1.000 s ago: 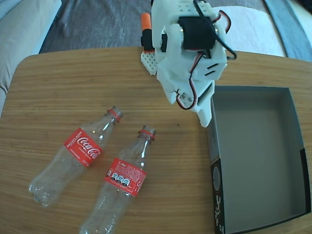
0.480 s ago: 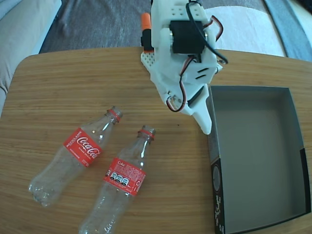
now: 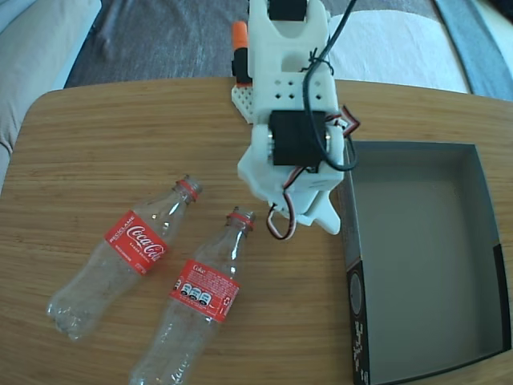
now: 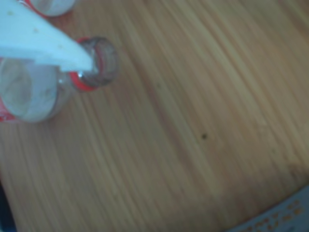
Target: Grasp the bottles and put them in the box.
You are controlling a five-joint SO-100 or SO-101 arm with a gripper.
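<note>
Two clear bottles with red labels lie on the wooden table in the fixed view. The left bottle and the right bottle both point their open necks up and to the right. The box, grey inside, sits at the right with nothing in it. My white gripper hangs low between the right bottle's neck and the box's left wall, and one of its jaws sticks out from under the wrist. In the wrist view one white finger reaches over the open mouth of a bottle, with another bottle at the top edge.
The arm's white base with an orange part stands at the table's far edge. A grey cushion and a white cloth lie beyond the table. The box's printed corner shows at the wrist view's bottom right.
The arm has tipped forward and down. The gripper moved from beside the box's far left corner toward the right bottle's neck. The bottles and box have not moved.
</note>
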